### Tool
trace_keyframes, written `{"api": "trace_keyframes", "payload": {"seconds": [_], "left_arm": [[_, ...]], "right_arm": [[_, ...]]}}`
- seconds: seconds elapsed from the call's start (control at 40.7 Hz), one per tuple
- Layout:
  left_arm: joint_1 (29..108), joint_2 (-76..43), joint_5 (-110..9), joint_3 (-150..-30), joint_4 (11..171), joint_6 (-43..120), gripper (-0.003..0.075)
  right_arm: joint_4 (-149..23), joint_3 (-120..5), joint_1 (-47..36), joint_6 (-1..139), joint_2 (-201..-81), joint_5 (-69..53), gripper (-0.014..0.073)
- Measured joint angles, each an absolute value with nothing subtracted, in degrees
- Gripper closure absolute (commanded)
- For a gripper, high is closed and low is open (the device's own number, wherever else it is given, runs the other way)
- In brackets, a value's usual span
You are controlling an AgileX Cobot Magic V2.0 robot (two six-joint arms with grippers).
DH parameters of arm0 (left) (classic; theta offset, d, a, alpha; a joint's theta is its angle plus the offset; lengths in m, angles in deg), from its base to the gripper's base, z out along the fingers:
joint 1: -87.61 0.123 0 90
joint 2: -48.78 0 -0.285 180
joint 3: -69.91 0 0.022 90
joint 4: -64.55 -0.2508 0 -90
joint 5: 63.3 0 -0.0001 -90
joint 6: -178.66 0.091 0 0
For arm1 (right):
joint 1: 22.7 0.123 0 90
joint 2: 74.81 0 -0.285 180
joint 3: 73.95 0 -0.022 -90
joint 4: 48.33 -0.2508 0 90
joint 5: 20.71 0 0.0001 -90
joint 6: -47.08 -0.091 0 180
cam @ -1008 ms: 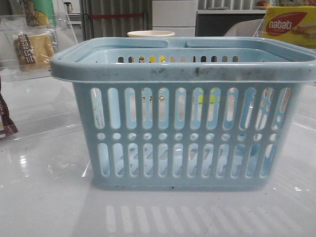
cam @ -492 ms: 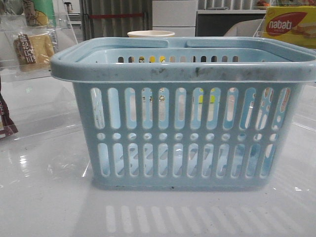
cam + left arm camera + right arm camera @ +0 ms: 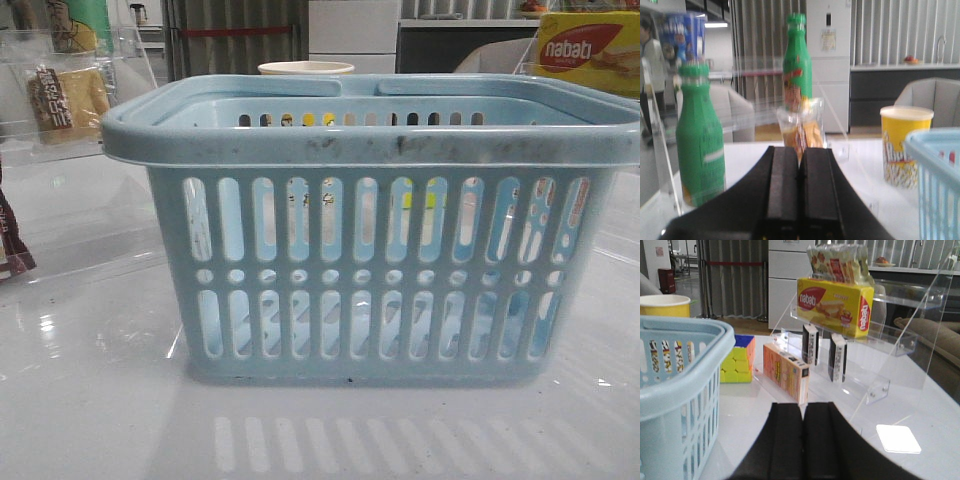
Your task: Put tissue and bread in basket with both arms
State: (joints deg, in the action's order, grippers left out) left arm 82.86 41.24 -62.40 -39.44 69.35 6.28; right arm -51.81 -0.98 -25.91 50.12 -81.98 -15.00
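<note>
Left wrist view shows the left claw (image 3: 799, 190) pressed together on nothing, and past its tips the bread (image 3: 801, 134) stands in clear wrap before a green bottle (image 3: 797, 60), off to one side of the basket (image 3: 935, 180). The right claw (image 3: 803, 440) is together too, empty, beside the basket. Two black-and-white packets (image 3: 824, 350), likely tissue, stand on a clear rack (image 3: 875, 385) beyond the basket.
</note>
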Motion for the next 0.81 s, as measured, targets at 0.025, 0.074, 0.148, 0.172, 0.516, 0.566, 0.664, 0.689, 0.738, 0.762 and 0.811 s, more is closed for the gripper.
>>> {"api": "trace_keyframes", "payload": {"seconds": [0.025, 0.074, 0.148, 0.172, 0.516, 0.566, 0.664, 0.689, 0.738, 0.762, 0.811], "left_arm": [[82.9, 41.2, -61.3, -41.4, 69.4, 6.3, 0.0627], [82.9, 41.2, -59.4, -44.4, 69.4, 6.3, 0.0627], [82.9, 40.1, -55.9, -49.0, 69.4, 6.3, 0.0627], [82.9, 39.3, -54.4, -50.8, 69.4, 6.3, 0.0627], [82.9, 24.3, -39.9, -66.8, 69.4, 6.3, 0.0627], [82.9, 22.7, -38.8, -67.9, 69.4, 6.3, 0.0627], [82.9, 20.1, -37.5, -68.8, 69.4, 6.3, 0.0627], [82.9, 19.4, -37.2, -68.8, 69.4, 6.3, 0.0627], [82.9, 18.3, -36.2, -68.8, 69.4, 6.3, 0.0627], [82.9, 17.7, -35.7, -68.8, 69.4, 6.3, 0.0627], [82.9, 16.7, -34.3, -68.9, 69.4, 6.3, 0.0627]], "right_arm": [[-51.8, -2.7, -25.9, 50.1, -82.0, -14.0, 0.0540], [-51.8, -5.0, -25.9, 50.1, -82.0, -12.5, 0.0540], [-51.8, -9.3, -25.9, 50.1, -82.0, -9.5, 0.0540], [-51.8, -10.5, -25.9, 50.1, -82.0, -8.6, 0.0540], [-51.9, -28.2, -25.9, 50.1, -92.1, 8.8, 0.0540], [-51.9, -30.1, -25.9, 50.1, -94.6, 11.0, 0.0540], [-51.9, -32.3, -25.9, 50.1, -99.7, 14.9, 0.0540], [-51.9, -32.5, -25.9, 50.1, -101.1, 15.5, 0.0540], [-51.9, -32.9, -25.9, 50.1, -103.4, 16.6, 0.0540], [-51.9, -32.9, -25.9, 50.1, -104.7, 17.3, 0.0540], [-51.9, -33.0, -25.9, 50.1, -106.8, 18.3, 0.0540]]}}
